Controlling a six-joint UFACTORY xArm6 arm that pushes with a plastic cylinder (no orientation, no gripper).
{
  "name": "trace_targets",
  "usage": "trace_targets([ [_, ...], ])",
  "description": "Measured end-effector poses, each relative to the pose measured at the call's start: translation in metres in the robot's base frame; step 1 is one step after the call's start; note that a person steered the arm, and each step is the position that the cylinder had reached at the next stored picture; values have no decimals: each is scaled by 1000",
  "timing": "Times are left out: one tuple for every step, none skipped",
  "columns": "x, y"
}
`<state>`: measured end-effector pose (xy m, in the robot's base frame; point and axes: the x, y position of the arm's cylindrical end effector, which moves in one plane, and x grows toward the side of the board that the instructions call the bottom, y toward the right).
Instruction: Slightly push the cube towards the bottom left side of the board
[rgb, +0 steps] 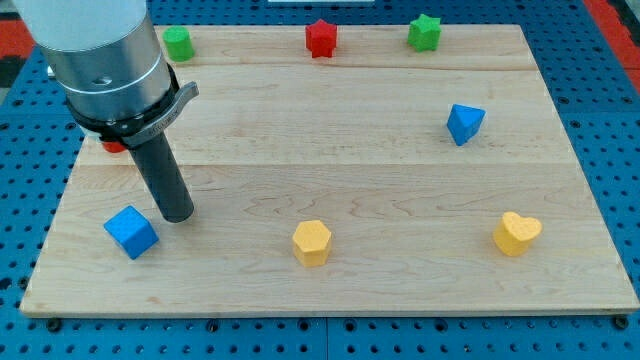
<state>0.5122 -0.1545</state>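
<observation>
The blue cube lies near the board's bottom left corner. My tip rests on the board just to the upper right of the cube, a small gap apart from it. The dark rod rises from the tip up to the grey arm body at the view's top left.
A wooden board on a blue pegboard holds a yellow hexagon block, a yellow heart, a blue wedge-like block, a red star, a green star, a green block and a red block mostly hidden behind the arm.
</observation>
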Motion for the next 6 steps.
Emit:
trace_targets([
  [0, 0],
  [0, -2],
  [1, -4],
  [18, -29],
  [11, -9],
  [21, 54],
])
